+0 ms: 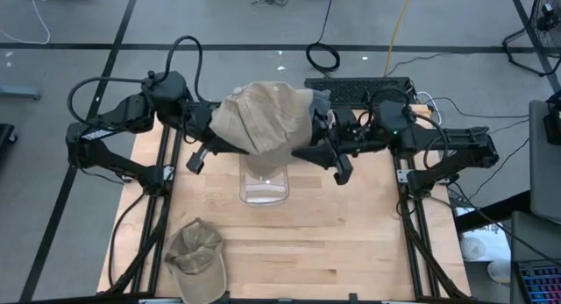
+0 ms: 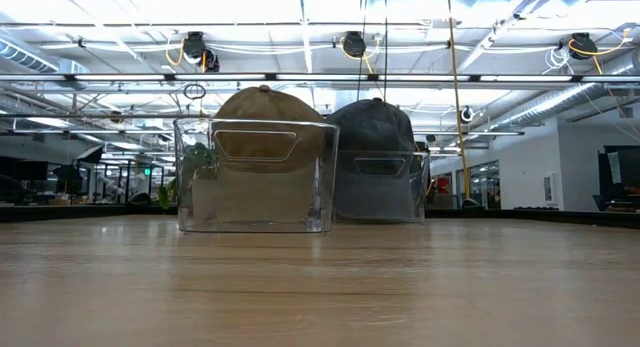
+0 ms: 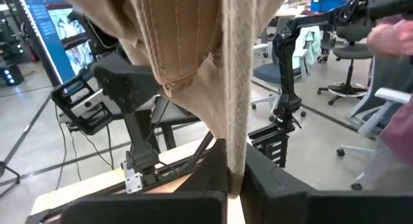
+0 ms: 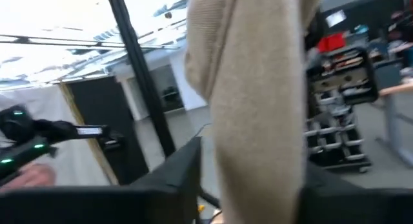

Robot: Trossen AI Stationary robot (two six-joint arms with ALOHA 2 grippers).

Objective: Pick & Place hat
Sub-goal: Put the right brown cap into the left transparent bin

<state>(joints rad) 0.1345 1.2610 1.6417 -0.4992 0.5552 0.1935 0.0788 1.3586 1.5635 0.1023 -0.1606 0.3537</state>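
A tan corduroy hat (image 1: 263, 118) hangs in the air between both arms, over a clear plastic bin (image 1: 263, 186) standing on the table's middle. My left gripper (image 1: 219, 139) is shut on the hat's left side and my right gripper (image 1: 307, 151) is closing on its right side. A grey hat (image 1: 319, 102) shows just beyond the tan one. An olive hat (image 1: 196, 256) lies on the table near the near-left corner. In the low view the clear bin (image 2: 255, 182) shows with a tan hat (image 2: 265, 107) and a grey hat (image 2: 375, 122) behind it; neither gripper appears there. My left gripper (image 3: 235, 188) pinches a hanging strip of the tan hat's edge (image 3: 235, 140) between its two fingers, coming from the table's left. The hat is lifted clear of the table and bulges above the fingers. My right gripper (image 4: 251, 192) is closing on a broad fold of the tan hat's fabric (image 4: 258, 133) between its two fingers, coming from the table's right. The hat is clear of the table; how many layers are between the fingers I cannot tell.
The wooden table (image 1: 351, 243) has bare room on its right half and in front of the bin. Black frame rails (image 1: 412, 225) run along both side edges. A keyboard (image 1: 359, 87) lies beyond the far edge. A person's hand (image 3: 393, 37) shows in the room.
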